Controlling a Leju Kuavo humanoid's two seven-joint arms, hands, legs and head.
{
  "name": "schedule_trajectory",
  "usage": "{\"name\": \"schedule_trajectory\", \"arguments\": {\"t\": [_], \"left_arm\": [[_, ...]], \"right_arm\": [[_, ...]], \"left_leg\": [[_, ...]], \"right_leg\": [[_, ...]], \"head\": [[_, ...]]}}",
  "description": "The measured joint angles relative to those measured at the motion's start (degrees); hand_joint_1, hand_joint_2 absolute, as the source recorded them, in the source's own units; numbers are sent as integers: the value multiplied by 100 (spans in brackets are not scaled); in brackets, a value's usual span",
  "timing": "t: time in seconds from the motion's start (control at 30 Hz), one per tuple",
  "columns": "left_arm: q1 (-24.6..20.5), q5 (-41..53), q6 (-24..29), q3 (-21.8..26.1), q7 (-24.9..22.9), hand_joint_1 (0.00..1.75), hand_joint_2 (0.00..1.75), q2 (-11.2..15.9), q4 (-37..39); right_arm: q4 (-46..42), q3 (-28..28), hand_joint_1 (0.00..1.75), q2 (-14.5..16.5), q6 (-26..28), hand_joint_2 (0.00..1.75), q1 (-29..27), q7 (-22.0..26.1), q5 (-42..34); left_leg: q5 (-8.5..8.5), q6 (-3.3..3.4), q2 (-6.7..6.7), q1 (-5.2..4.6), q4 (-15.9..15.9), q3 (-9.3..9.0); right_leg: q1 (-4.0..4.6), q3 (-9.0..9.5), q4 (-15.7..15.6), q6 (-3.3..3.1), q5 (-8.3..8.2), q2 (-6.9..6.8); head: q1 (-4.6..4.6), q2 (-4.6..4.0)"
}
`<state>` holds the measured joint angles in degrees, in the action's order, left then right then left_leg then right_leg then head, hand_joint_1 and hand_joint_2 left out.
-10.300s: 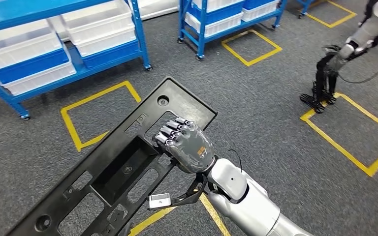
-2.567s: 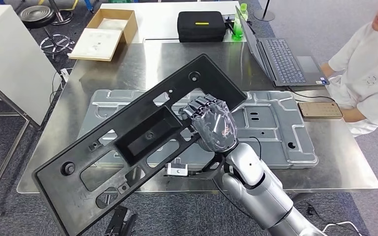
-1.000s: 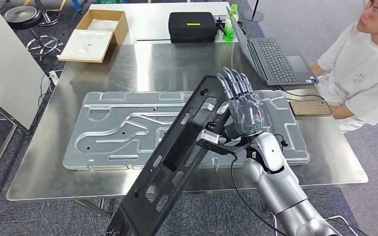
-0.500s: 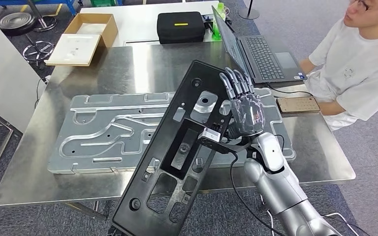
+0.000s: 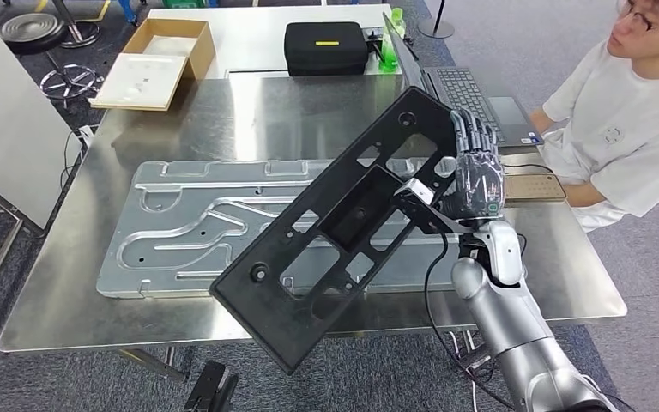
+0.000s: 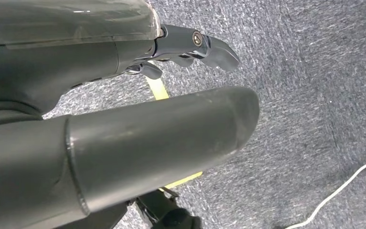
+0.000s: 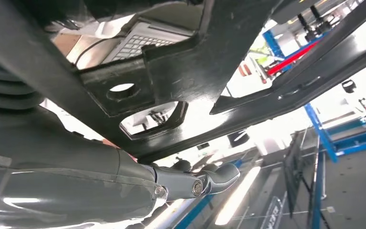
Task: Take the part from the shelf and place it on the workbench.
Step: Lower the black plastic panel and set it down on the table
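Note:
The part is a long black plastic frame with several cut-outs. It hangs tilted above the steel workbench, one end near the laptop and the other over the bench's front edge. My right hand holds it at its far right edge, with the fingers stretched up along the rim. In the right wrist view the part lies against my right hand. In the left wrist view my left hand hangs over grey carpet, fingers apart and holding nothing.
A large grey pressed-metal panel covers most of the bench under the part. Behind it are a laptop, a black case, a green bottle and a cardboard box. A person sits at the right, beside a phone.
The part has swung from mostly front-to-back to lying diagonally over the bench, and its near end has risen. My right hand has moved right, towards the laptop. The view has shifted slightly.

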<state>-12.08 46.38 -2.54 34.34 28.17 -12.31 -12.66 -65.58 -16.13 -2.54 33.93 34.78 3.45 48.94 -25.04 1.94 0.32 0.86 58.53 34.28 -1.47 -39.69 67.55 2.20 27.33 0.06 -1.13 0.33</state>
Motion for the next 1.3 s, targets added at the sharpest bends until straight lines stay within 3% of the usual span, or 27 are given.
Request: {"name": "schedule_trajectory", "arguments": {"t": [0.07, 0.1, 0.2, 0.27, 0.37, 0.4, 0.43, 0.47, 0.53, 0.6, 0.73, 0.77, 0.83, 0.9, 0.93, 0.97, 1.03, 1.1, 1.23, 1.3], "left_arm": [[-10, -1, 1, -1, 0, 0, 0, 1, 0], [-16, -2, 2, -2, 0, 0, 0, 2, 0], [-17, -6, 2, -9, -2, 0, 0, 3, 0], [-15, -12, 2, -17, -2, 0, 0, 5, 0], [-6, -19, -1, -37, -2, 0, 0, 13, 0], [-1, -21, -3, -44, -2, 0, 0, 16, 0], [0, -22, -7, -53, -2, 0, 0, 20, 0], [-1, -26, -11, -63, -2, 0, 0, 23, 0], [-11, -40, -15, -85, -2, 0, 0, 30, 0], [-19, -62, -16, -103, -2, 0, 0, 39, 0], [-9, -92, -17, -143, -3, 0, 0, 43, 0], [-18, -101, -21, -149, -2, 0, 0, 40, 0], [-35, -122, -35, -162, 2, 0, 0, 39, 0], [-30, -126, -57, -181, 2, 0, 0, 43, 0], [-22, -126, -69, -192, 0, 0, 0, 46, 0], [-16, -126, -80, -206, -2, 0, 0, 49, 0], [-14, -124, -95, -237, -4, 0, 0, 54, 0], [-20, -128, -99, -261, -5, 0, 0, 64, 0], [-12, -168, -101, -283, -12, 0, 0, 83, 0], [-14, -192, -101, -284, -11, 0, 0, 87, 0]], "right_arm": [[52, 32, 0, -6, 3, 0, 45, 5, -7], [77, 43, 0, -7, 7, 0, 58, -4, -10], [181, 102, 0, -12, 18, 0, 82, -84, 17], [286, 166, 0, -26, 23, 0, 147, -141, 32], [531, 294, 0, -50, 40, 0, 270, -228, 50], [635, 337, 0, -63, 53, 0, 300, -262, 68], [754, 388, 0, -88, 74, 0, 332, -295, 88], [874, 447, 0, -117, 101, 0, 368, -321, 105], [1079, 575, 0, -174, 167, 87, 447, -335, 113], [1253, 714, 0, -235, 238, 175, 515, -314, 103], [1518, 940, 0, -319, -15, 175, 556, -263, -307], [1586, 1005, 0, -328, -246, 175, 586, -252, -582], [1816, 1175, 0, -347, -792, 175, 705, -256, -1227], [2160, 1368, 0, -396, -1427, 87, 909, -339, -1800], [2351, 1457, 0, -444, -1789, 44, 1045, -418, -2042], [2547, 1542, 0, -507, -2187, 0, 1205, -512, -2275], [2902, 1689, 0, -635, -2816, 0, 1549, -683, -2625], [3220, 1816, 0, -734, -3181, 0, 1874, -814, -2842], [3648, 1919, 0, -855, -3534, 0, 2153, -945, -3042], [3778, 1925, 0, -865, -3579, 0, 2237, -946, -3090]], "left_leg": [[-27, -63, 5, -16, 37, 17], [-31, -94, 9, -25, 44, 26], [-44, -180, 8, -16, 53, 37], [-242, -223, 3, -2, 334, 159], [-705, -229, 2, -1, 1354, 626], [-737, -217, 2, -4, 1565, 730], [-664, -194, 1, -12, 1575, 744], [-501, -158, -2, -25, 1375, 659], [-138, -47, -12, -69, 652, 325], [-10, 23, -19, -113, 162, 108], [40, 51, -9, -98, -41, 25], [70, 71, -2, -78, -89, 4], [101, 100, 6, -69, -132, -11], [103, 110, 6, -66, -123, 0], [98, 104, 4, -61, -111, 3], [89, 91, 2, -53, -89, 8], [50, 34, -2, -39, -25, 24], [11, -39, -7, -52, 48, 58], [-34, -144, -9, -50, 96, 96], [-261, -188, -10, -33, 436, 242]], "right_leg": [[8, 293, -613, -29, -202, -9], [19, 344, -736, -59, -211, -6], [45, 346, -764, -188, -218, 0], [43, 358, -793, -271, -236, -8], [72, 357, -798, -339, -240, -4], [89, 359, -796, -346, -239, 1], [106, 361, -792, -349, -238, 8], [122, 366, -788, -350, -237, 14], [143, 368, -784, -345, -235, 20], [145, 348, -781, -312, -243, 16], [125, 322, -759, -194, -226, 12], [122, 258, -618, -160, -130, 13], [94, -18, -36, -94, 188, 13], [47, -320, 585, -36, 406, 9], [23, -364, 666, -10, 374, 5], [-2, -302, 535, 15, 241, -1], [-45, 37, -143, 57, -105, -19], [-38, 275, -638, 24, -244, -15], [3, 298, -729, -147, -241, 0], [0, 302, -747, -234, -255, 1]], "head": [[3, 0], [3, 0], [4, 0], [5, 0], [7, 0], [7, 0], [6, 0], [6, 0], [4, 0], [4, 0], [4, 0], [3, 0], [-1, 0], [-2, 0], [-1, 0], [-2, 0], [-2, 0], [2, 0], [5, 0], [7, 0]]}}
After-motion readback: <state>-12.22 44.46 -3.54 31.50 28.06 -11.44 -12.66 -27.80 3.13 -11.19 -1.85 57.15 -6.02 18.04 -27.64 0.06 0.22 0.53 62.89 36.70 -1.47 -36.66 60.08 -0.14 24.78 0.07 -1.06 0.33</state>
